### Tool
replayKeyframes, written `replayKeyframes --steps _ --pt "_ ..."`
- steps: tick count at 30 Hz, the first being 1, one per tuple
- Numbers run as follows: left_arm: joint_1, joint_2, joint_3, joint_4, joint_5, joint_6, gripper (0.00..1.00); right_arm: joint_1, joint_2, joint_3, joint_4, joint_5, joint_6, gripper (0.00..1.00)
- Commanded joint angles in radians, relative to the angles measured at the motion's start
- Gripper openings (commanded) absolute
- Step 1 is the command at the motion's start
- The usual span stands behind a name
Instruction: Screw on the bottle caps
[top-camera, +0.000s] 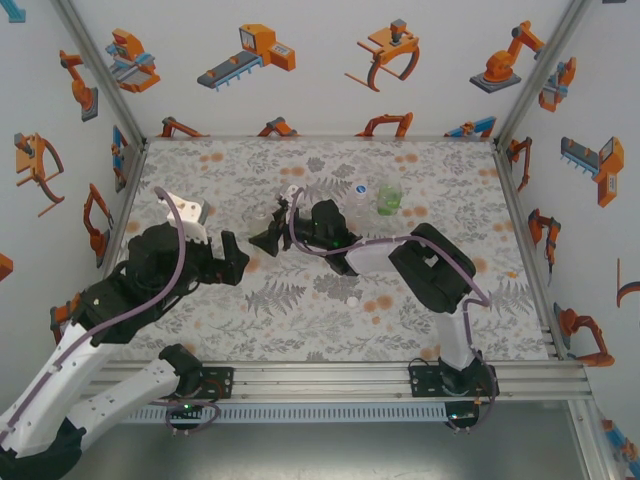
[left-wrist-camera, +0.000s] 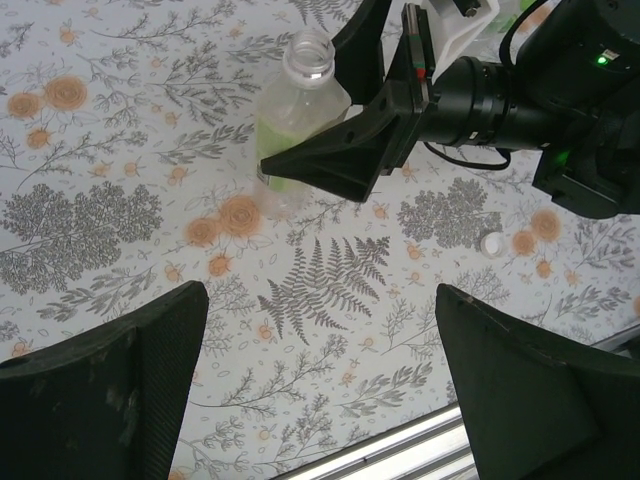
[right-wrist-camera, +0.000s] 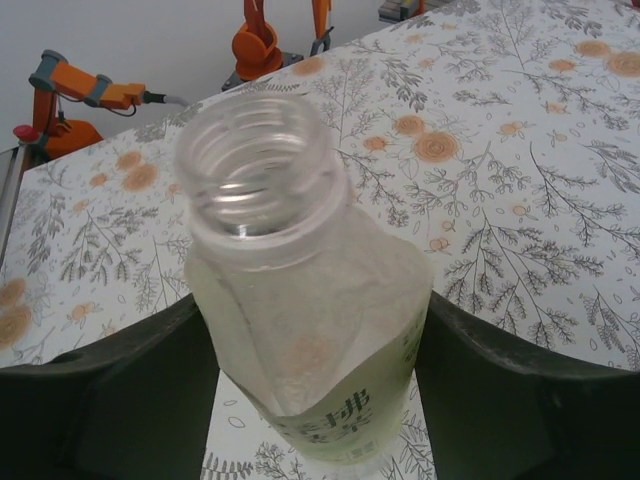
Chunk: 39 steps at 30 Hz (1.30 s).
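yellowish bottle, uncapped and upright, clamped between right tool fingers

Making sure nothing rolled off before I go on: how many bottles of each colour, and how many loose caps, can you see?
yellowish bottle: 1, neck open
colourless bottle: 1
green bottle: 1
loose cap: 1
Total: 4
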<state>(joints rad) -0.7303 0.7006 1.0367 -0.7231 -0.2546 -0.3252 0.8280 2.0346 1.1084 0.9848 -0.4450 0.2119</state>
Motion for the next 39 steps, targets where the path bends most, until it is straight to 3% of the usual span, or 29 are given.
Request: replayKeyframes --steps 1,15,19,22,31,39 --pt "0.007 -0.004 -0.015 0.0 -0.014 0.003 0.87 0.006 -0.04 -0.003 0.052 -0.004 -0.003 0.55" --pt "0.013 -0.029 -0.088 0.109 0.045 0.053 0.91 -0.045 -0.344 -0.119 -0.134 -0.036 -0.04 0.53" --pt "0.014 -0.028 -0.121 0.176 0.091 0.083 0.91 -0.065 -0.454 -0.153 -0.211 -0.049 -0.049 0.42" --pt "0.017 -0.033 -0.152 0.235 0.135 0.125 0.92 -0.074 -0.531 -0.162 -0.295 -0.069 -0.068 0.4" --pt "0.017 -0.122 -0.312 0.523 0.438 0.302 0.94 -0.076 -0.746 -0.147 -0.615 -0.154 -0.149 0.34" --pt "0.016 -0.162 -0.417 0.723 0.718 0.427 0.97 -0.072 -0.873 -0.15 -0.675 -0.25 -0.062 0.28"
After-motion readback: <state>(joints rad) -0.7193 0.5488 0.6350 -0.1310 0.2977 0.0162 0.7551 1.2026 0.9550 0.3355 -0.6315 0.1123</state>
